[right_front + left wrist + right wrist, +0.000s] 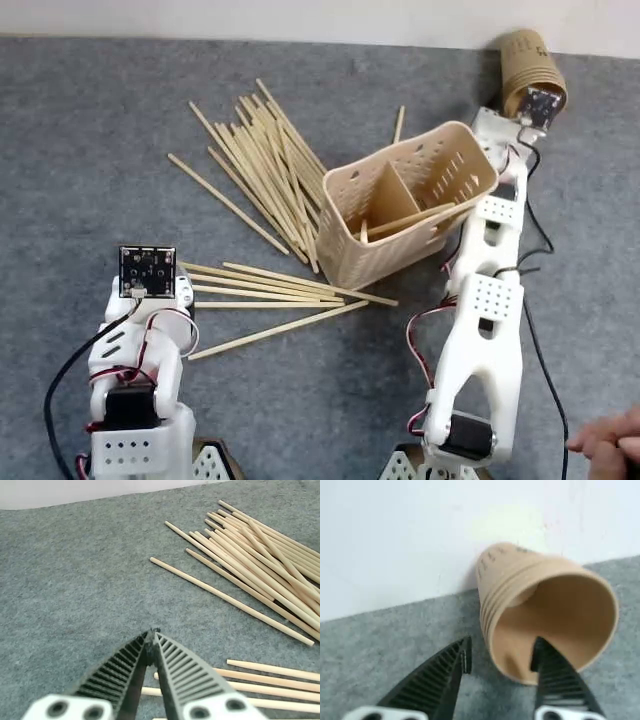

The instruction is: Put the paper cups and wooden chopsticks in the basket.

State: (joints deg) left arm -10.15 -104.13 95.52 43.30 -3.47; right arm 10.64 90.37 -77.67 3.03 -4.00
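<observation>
The left gripper is closed, its 2 fingers pressed together at the tips with nothing between them. It hangs low over the grey-covered bench, on the near side of the basket and well off to the left of it in the high view. Just beside this gripper lies a small group of wooden chopsticks, roughly parallel, stretching across the bench toward the basket's near corner.

The basket is pale plastic with slotted walls and a divider that makes 2 compartments. It sits tilted, with its opening turned up and toward the far left. A few chopsticks already lie inside it, slanting across the divider and over the rim. Against the basket's far-left side spreads the large pile of chopsticks, fanned out and overlapping, its nearest sticks touching the basket wall. A single chopstick lies just beyond the basket's far rim.

The right arm runs along the basket's right-hand side and past it. Its right gripper is open at the paper cups, with 1 finger inside the mouth and the other outside the wall. The cups are a nested stack lying on its side, beyond the basket's far right corner, with its base against the white wall.
</observation>
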